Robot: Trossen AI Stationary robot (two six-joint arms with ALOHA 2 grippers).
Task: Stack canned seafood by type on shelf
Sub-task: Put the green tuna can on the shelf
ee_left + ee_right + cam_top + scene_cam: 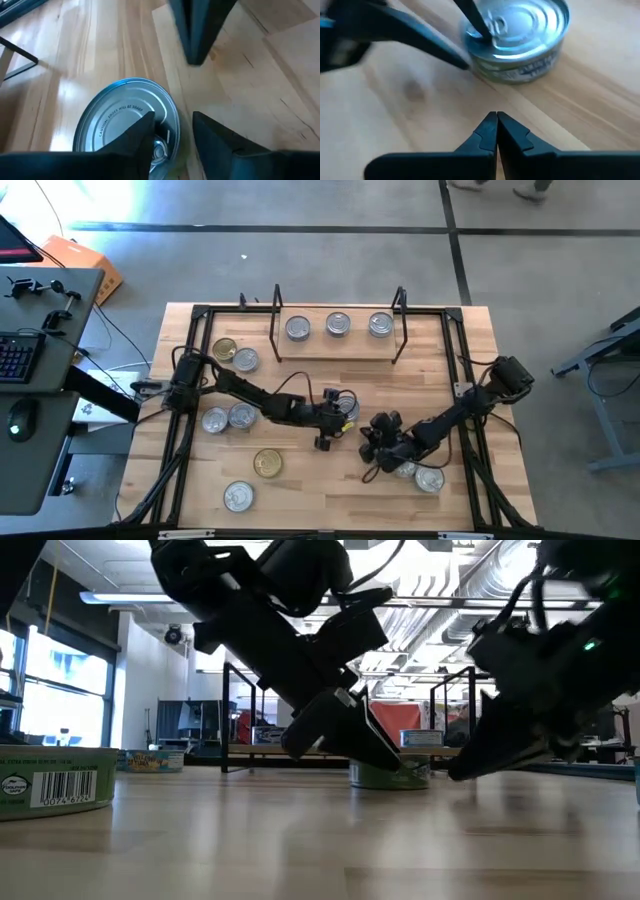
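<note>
You are working with three tins (338,325) on the shelf (340,345) at upper centre; about nine remain. Your left gripper (172,135) is straddling a silver tin's (125,120) rim mid-frame, not clamped; right gripper (496,131) is closed, empty.

- My left gripper (172,137) has matt black fingers with a plastic look.
- The tin (127,122) under them is bright, glossy metal, its lid pressed in smooth rings, with a printed paper label round its side.
- The tabletop (320,480) is pale wood, smooth, with a soft sheen.
- The shelf (335,343) is light wood with thin black metal wire ends.
</note>
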